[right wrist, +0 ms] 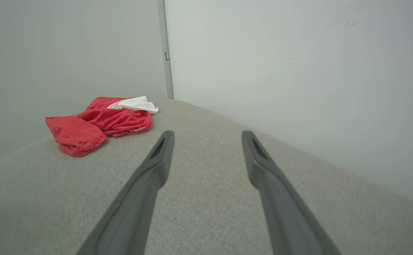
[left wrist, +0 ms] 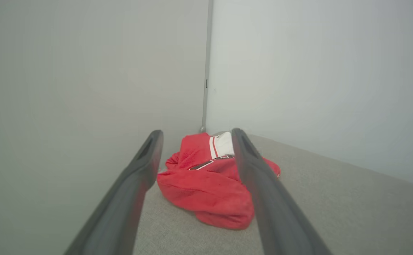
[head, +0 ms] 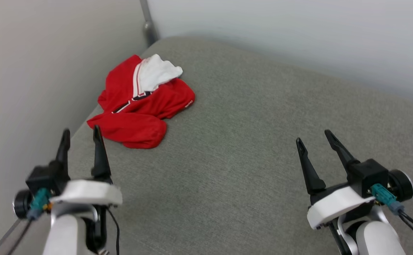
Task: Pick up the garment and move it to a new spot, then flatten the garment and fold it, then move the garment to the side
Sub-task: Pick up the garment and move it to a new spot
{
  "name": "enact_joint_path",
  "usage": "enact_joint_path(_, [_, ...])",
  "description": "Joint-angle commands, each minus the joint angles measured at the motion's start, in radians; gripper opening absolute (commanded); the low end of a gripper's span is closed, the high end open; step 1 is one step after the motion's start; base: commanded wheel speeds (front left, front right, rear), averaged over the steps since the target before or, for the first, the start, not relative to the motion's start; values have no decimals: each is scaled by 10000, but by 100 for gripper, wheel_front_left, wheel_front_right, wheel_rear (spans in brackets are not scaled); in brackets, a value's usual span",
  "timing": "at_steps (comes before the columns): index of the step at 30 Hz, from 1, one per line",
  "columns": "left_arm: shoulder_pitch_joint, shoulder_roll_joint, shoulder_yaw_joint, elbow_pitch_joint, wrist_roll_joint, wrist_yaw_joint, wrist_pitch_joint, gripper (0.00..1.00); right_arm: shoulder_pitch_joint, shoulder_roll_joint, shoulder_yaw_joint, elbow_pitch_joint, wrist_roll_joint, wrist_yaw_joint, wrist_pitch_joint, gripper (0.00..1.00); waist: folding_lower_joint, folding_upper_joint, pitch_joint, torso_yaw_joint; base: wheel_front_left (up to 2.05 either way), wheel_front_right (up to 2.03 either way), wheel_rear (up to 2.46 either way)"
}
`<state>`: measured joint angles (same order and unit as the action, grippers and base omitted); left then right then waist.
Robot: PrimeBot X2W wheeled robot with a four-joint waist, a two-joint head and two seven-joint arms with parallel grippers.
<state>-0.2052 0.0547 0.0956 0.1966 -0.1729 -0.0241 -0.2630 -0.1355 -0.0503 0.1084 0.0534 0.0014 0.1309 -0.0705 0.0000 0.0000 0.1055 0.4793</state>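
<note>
- The left gripper (head: 81, 130) hovers at the near-left, jaws wide and empty.
- The right gripper (head: 314, 136) has its jaws just as wide, holding nothing, over bare grey fabric surface (head: 245, 159), a coarse weave that looks padded.
- The garment (head: 139, 109) lies crumpled toward the far-left corner, just ahead and slightly right of the left fingertips, not touching them. Its long axis runs away from the robot, and the left arm is clearly nearer.
- It is soft red mesh knit with a white sleeve (head: 158, 72) on top at the far end.
- Plain pale walls (head: 280, 32) meet behind it.
</note>
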Motion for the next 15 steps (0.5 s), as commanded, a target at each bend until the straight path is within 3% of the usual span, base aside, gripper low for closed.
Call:
enact_joint_path(1, [-243,64,16,22,15,-42,-26,100,-112,1,5,-52,-88,-3,4,100,0,0,308,-271,0,0,0])
enact_joint_path(5, [-1772,572,279,591,-215,-264,108,100,-536,-2,112,-239,-257,-3,164,100,0,0,1113,-889,0,0,0])
enact_joint_path(8, [-3002,1299,454,933,-371,-451,738,100,-836,-8,102,-397,-340,-3,216,100,0,0,1811,-1433,0,0,0])
enact_joint_path(15, [-5235,3212,425,2638,-1405,-995,3412,100,-1294,-13,-3,-549,-442,-3,-35,100,0,0,3169,-2596,0,0,0])
